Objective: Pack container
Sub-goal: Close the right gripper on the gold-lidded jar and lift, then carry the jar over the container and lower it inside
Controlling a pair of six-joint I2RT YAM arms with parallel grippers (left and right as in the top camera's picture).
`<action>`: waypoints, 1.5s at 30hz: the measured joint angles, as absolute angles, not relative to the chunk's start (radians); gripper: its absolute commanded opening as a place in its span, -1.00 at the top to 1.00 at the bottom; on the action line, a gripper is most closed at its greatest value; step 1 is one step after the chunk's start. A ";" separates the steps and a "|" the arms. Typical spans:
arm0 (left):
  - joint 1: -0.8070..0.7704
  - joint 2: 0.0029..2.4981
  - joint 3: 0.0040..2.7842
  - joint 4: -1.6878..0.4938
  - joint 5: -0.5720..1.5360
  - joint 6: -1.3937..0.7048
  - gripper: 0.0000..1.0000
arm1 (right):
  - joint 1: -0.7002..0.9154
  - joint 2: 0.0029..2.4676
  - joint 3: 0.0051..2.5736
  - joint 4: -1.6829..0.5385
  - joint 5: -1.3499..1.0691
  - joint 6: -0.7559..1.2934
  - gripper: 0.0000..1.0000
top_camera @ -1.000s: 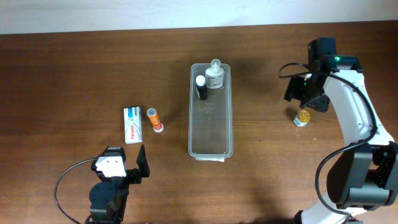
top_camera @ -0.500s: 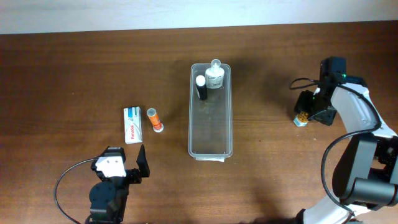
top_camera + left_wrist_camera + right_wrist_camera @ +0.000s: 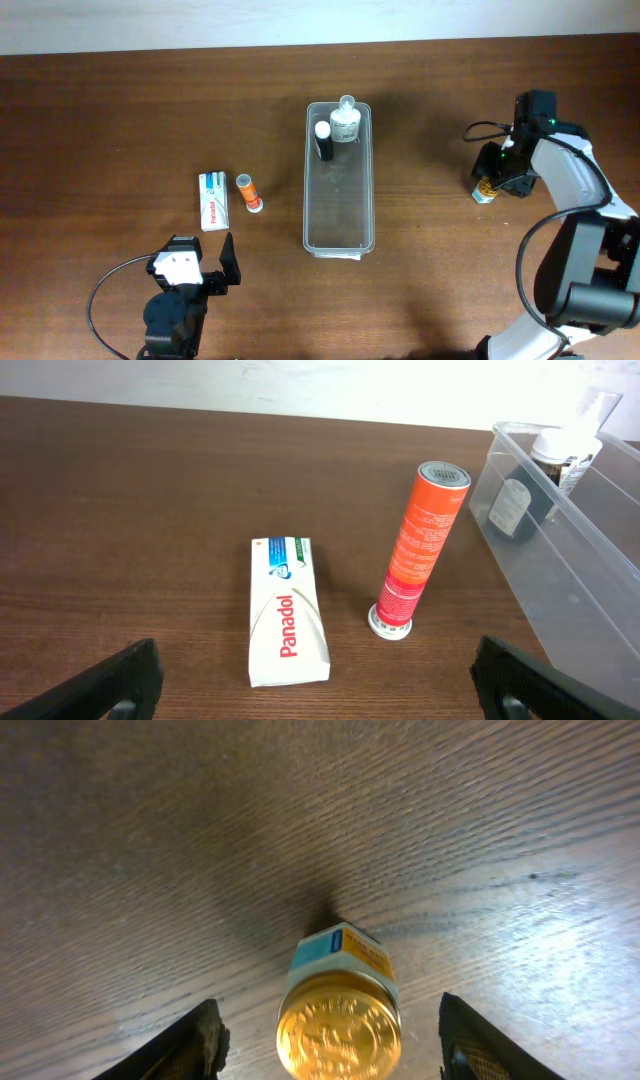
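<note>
Two fingers of the right gripper [image 3: 333, 1038] stand wide apart, one on each side of the small round jar with a gold lid and blue-and-orange label [image 3: 340, 1020]. Neither seems to touch it. The step in hand, I judge, is the grasp. It would go best with the jar centred between the pads and the grip taken low on the body (a round lid may slip), closing squarely before lifting straight up.

The long clear plastic container [image 3: 340, 205] lies mid-table, well apart from the jar, toward the left arm's side. A white pump bottle [image 3: 345, 122] and a dark, white-capped tube [image 3: 323, 140] fill its far end, so the near end looks free. The left gripper [image 3: 318, 678] is also spread wide, holding nothing, facing a white Panadol box [image 3: 288, 612] and an orange tube [image 3: 420, 545].
</note>
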State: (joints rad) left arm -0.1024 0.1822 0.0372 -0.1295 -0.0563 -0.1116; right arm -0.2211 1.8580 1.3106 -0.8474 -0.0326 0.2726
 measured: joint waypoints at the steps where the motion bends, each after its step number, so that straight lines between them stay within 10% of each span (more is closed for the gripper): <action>1: -0.102 0.182 0.037 -0.130 -0.056 -0.112 -0.99 | -0.221 1.869 1.311 -0.844 -0.035 0.272 -0.11; 22: -0.102 0.182 0.037 -0.130 -0.056 -0.112 -0.99 | -0.221 1.909 1.310 -0.844 -0.055 0.270 0.49; 45: -0.102 0.182 0.037 -0.130 -0.056 -0.112 -0.99 | -0.061 1.596 1.311 -0.916 -0.081 0.270 0.49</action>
